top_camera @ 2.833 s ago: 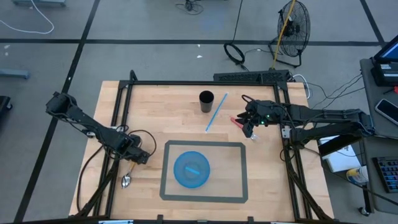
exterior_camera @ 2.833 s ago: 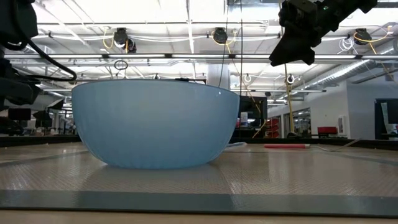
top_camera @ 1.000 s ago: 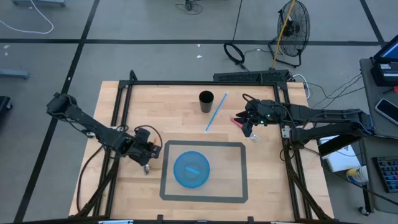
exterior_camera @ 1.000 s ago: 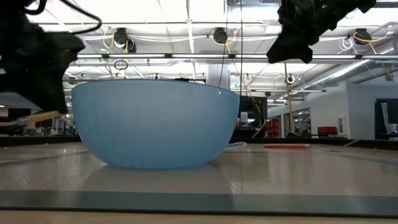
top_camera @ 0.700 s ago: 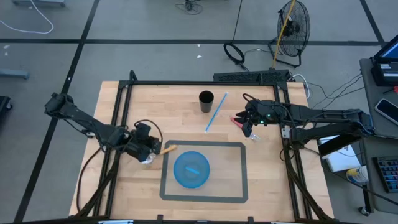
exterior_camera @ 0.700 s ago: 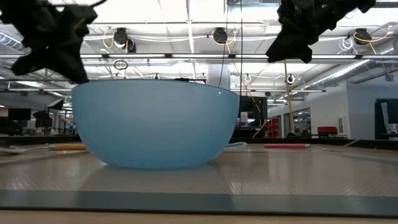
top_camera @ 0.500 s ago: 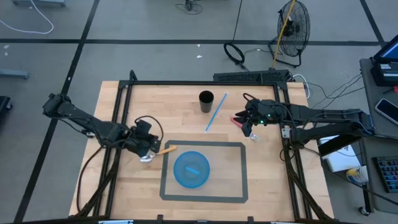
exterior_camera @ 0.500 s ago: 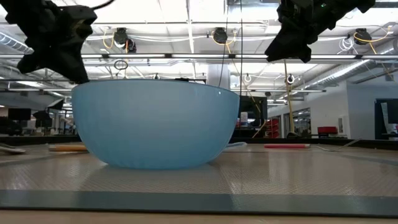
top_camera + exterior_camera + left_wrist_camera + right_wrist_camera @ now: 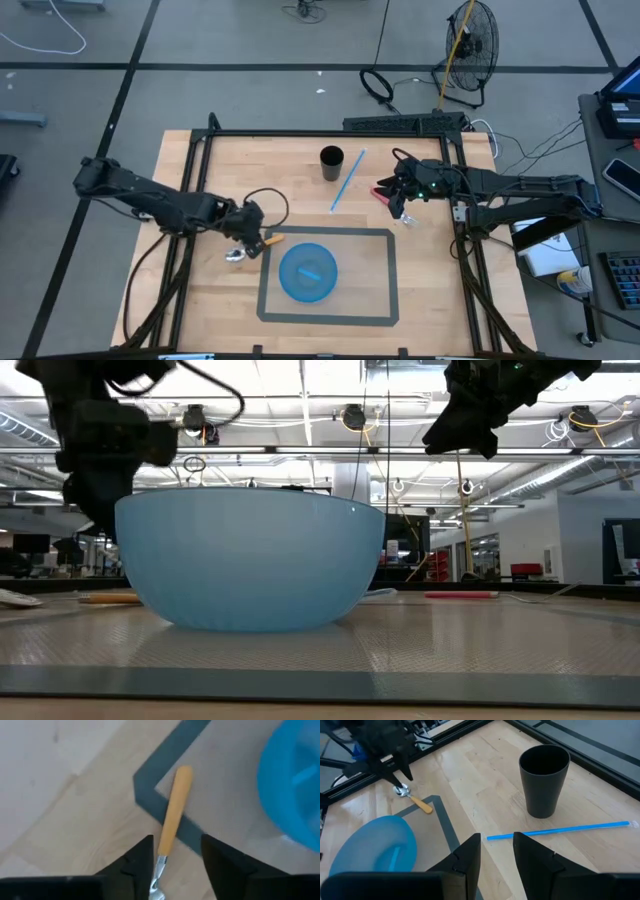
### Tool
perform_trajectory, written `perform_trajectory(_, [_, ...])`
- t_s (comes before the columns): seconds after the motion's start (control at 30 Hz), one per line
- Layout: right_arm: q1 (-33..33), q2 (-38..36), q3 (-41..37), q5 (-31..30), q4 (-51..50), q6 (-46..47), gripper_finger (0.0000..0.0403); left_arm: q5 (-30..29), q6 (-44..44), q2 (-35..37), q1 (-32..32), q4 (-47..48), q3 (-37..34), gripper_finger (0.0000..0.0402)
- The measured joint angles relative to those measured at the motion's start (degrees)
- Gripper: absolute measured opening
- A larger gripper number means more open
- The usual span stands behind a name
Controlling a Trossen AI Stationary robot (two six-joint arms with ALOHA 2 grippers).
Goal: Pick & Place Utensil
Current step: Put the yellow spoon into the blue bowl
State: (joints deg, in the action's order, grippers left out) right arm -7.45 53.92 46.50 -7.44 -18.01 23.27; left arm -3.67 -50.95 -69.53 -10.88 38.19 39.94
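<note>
A spoon with a wooden handle and a metal bowl lies flat on the table, its handle across the far left corner of the grey tape rectangle. My left gripper hovers open just above the spoon's neck, one finger on either side, clear of it in the low view. A blue bowl stands inside the rectangle with a blue utensil in it. My right gripper waits open and empty, high over the table's far right part.
A black cup stands at the far middle, with a blue straw lying beside it. A red stick lies on the table by the right gripper. Black frame rails run along the table's edges.
The spoon, held up off the table by my left gripper a second ago, now lies on the table across the tape's corner. My left gripper has since moved toward the table's right, closer to the bowl, and its wrist has rolled.
</note>
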Motion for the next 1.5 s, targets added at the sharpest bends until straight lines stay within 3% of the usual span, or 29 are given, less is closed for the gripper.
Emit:
perform_trajectory(0.2, [0.1,0.0,0.0,0.0,0.0,0.0,0.0112,7.4,3.4,-7.5,3.7,-2.3,0.0,0.0198])
perform_trajectory(0.5, [0.1,0.0,0.0,0.1,-0.3,0.0,0.0112,12.0,4.0,-16.5,4.0,-3.8,0.2,0.0149])
perform_trajectory(0.7, [0.1,0.0,-1.6,0.1,-0.1,0.6,0.0112,10.0,3.0,-18.4,3.0,-3.1,0.2,0.0106])
perform_trajectory(0.9, [0.1,0.0,-4.2,0.2,1.4,3.1,0.0112,7.9,3.5,-18.4,2.9,-2.6,0.2,0.0038])
perform_trajectory(1.5, [0.1,0.0,-5.4,0.2,3.5,2.8,0.0112,4.4,-0.1,-15.9,2.0,-2.2,-0.2,0.0038])
